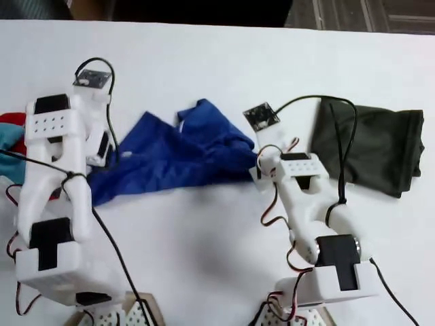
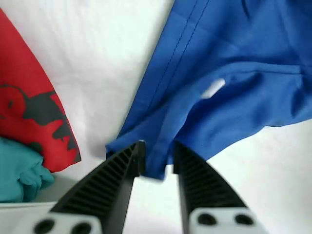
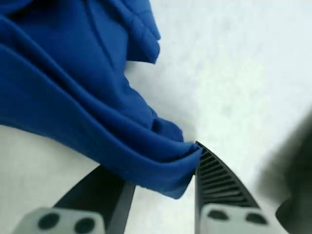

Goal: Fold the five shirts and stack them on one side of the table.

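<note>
**Both grippers pinched on the blue shirt**

Nearest, in the left wrist view: left gripper (image 2: 157, 163), jaws narrow, closed on a corner of the blue shirt (image 2: 229, 87), with the hem caught between the ribbed black fingers (image 2: 122, 170). Past the tips, blue cloth spreading to the upper right of the frame over the white table (image 2: 97, 58). At the left edge, a red shirt (image 2: 29, 97) with a dark print. Below it at lower left, a bunched teal shirt (image 2: 19, 170), touching the red one.

In the right wrist view: right gripper (image 3: 161, 170), jaws likewise narrow, clamped on a folded edge of the same blue shirt. Cloth draped over one finger and pressed against the other. Beyond, more blue folds toward the upper left. At the lower right corner, the blurred edge of a dark green shirt (image 3: 295, 204).

From the high view, white arm bases at the lower edge. Farther up, one gripper at each end of the blue shirt, crumpled across the centre. Dark green shirt lying flat at the right, just beside the right arm and apart from the blue. Red and teal at the left edge, beside the left arm.
</note>
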Available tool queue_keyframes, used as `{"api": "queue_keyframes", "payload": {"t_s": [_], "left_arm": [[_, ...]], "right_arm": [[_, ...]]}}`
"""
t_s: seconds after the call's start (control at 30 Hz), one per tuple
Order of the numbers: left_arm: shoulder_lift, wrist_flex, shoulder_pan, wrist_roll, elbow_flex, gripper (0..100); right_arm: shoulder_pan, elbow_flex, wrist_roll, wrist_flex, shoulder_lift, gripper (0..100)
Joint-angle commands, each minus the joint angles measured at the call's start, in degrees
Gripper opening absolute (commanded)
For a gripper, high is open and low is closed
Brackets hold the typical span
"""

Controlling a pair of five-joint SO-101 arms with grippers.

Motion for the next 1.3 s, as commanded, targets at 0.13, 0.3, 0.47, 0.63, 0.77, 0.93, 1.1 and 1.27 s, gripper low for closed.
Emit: {"api": "queue_keyframes", "payload": {"t_s": [0.13, 0.3, 0.47, 0.63, 0.77, 0.93, 1.1, 1.27], "left_arm": [[-0.26, -1.58, -0.44, 0.18, -0.84, 19], [-0.26, -5.63, -0.26, 0.18, 3.65, 19], [-0.26, -8.62, -0.26, 0.18, 5.85, 19], [-0.26, -13.27, -0.26, 0.18, 9.27, 19], [-0.26, -13.45, -0.26, 0.26, 9.80, 17], [-0.26, -13.54, -0.26, 0.35, 9.80, 3], [-0.26, -13.54, -0.26, 0.35, 9.89, 3], [-0.26, -13.54, -0.26, 0.35, 9.89, 3]], "right_arm": [[0.04, 0.00, -0.53, -0.75, 0.13, 15.2], [0.04, 0.00, -0.53, -0.75, 0.13, 15.2], [0.04, 0.00, -0.53, -0.75, 0.13, 15.2], [0.04, 0.00, -0.53, -0.75, 0.13, 15.2], [0.04, 0.00, -0.53, -0.75, 0.13, 15.2], [0.04, 0.00, -0.53, -0.75, 0.13, 15.2], [0.04, 0.00, -0.53, -0.75, 0.13, 15.2], [0.04, 0.00, -0.53, -0.75, 0.13, 15.2]]}}
